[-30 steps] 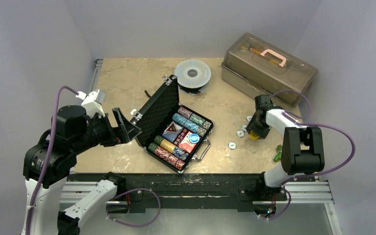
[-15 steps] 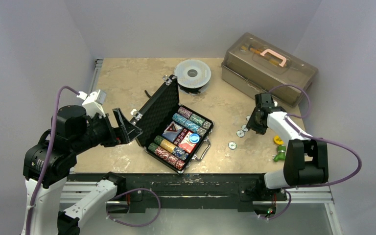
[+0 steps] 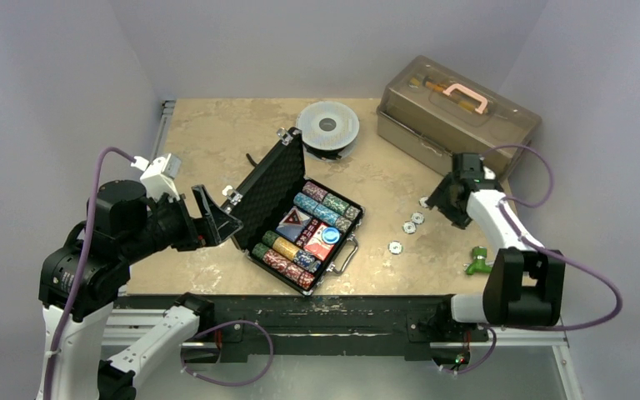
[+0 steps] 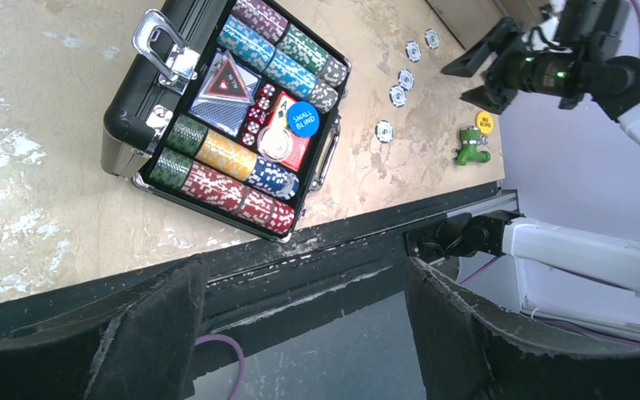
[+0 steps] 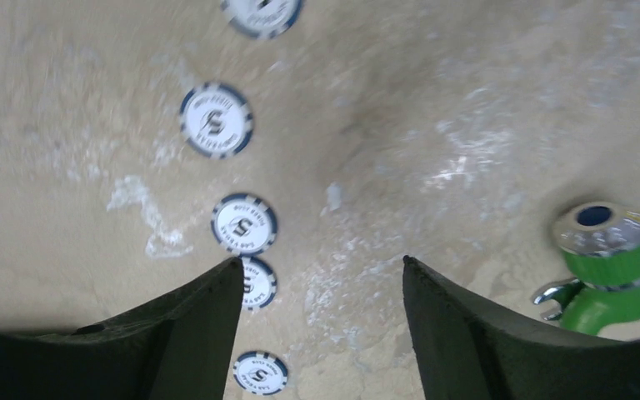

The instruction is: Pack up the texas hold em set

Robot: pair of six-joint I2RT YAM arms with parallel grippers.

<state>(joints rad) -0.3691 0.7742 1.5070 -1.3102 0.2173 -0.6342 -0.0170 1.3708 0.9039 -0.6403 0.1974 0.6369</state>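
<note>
Case: my briefcase sits open in the middle of the surface, lid up, with chip rows, cards and one blue disc already in.
Left to do: five loose chips and one yellow disc are out on the right. After those I'd shut it.
Right pincer: wide open, empty, over those chips.
Left pincer: wide open, empty too, off left.

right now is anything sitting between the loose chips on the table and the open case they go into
Nothing visible. Only bare table lies between the loose chips and the case, whose handle side faces them. The green fitting sits on their far side, and the right gripper is open over them.
</note>
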